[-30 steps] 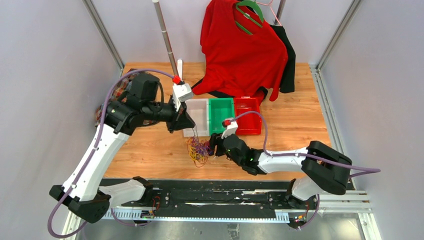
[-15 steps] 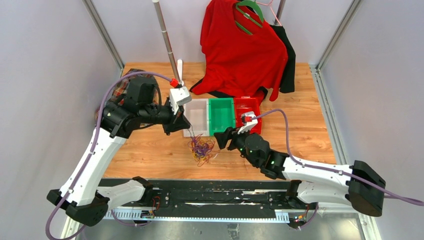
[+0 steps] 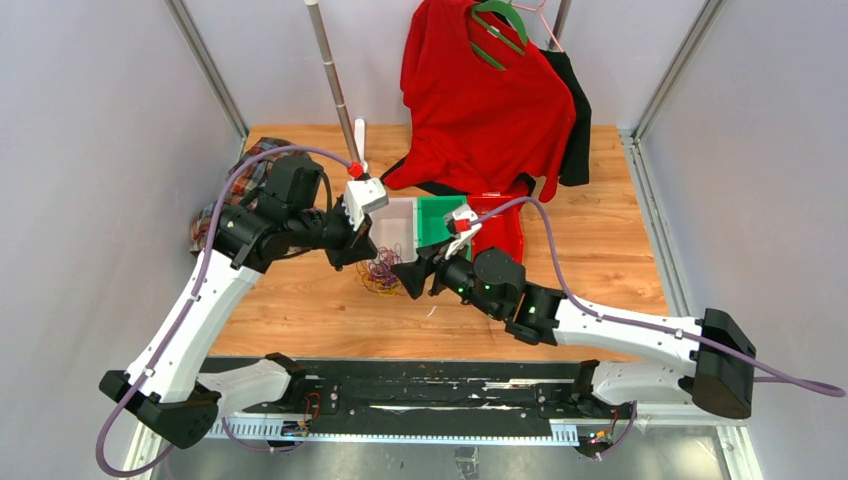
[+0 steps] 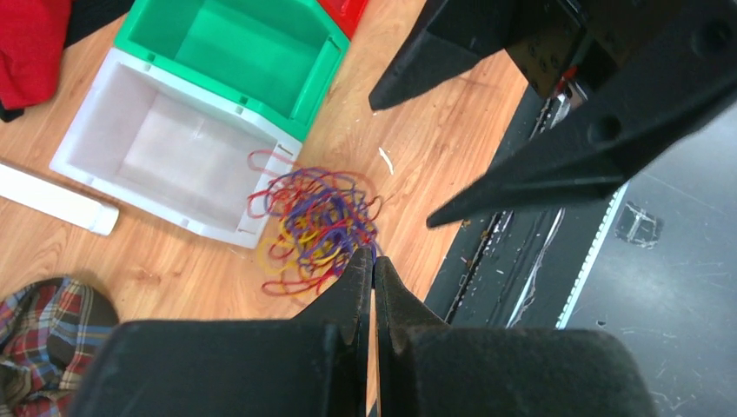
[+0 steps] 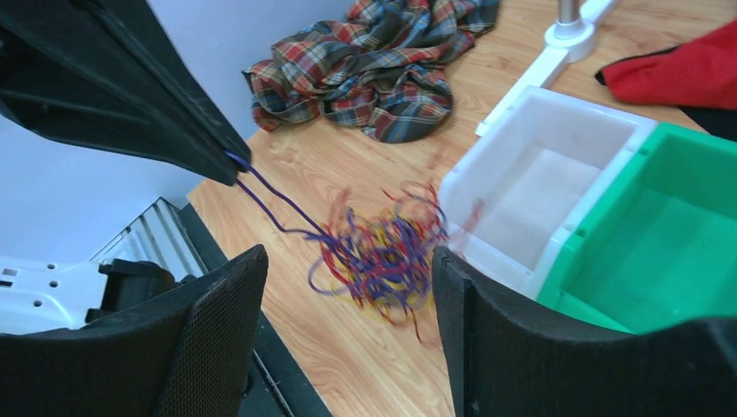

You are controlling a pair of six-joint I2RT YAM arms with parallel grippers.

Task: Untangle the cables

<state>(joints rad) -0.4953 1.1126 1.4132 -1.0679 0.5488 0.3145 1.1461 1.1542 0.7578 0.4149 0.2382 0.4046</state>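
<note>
A tangle of red, purple and yellow cables [image 3: 381, 274] hangs in the air from my left gripper, just in front of the white bin [image 3: 398, 222]. It also shows in the left wrist view [image 4: 317, 221] and the right wrist view [image 5: 382, 252]. My left gripper [image 3: 372, 258] [image 4: 374, 261] is shut on one purple strand. That strand runs taut from its tip [image 5: 235, 169] down to the tangle. My right gripper [image 3: 412, 272] [image 5: 348, 261] is open and empty. It hovers just right of the tangle, with the tangle between its fingers [image 5: 209, 321] in its own view.
White, green [image 3: 440, 222] and red [image 3: 500, 240] bins stand in a row behind the tangle. A red shirt [image 3: 480, 90] hangs at the back. A plaid cloth [image 5: 374, 61] lies at the far left. A metal pole [image 3: 335, 80] stands behind the left gripper.
My right arm has risen, bringing its open gripper up beside the tangle. My left gripper has hardly moved.
</note>
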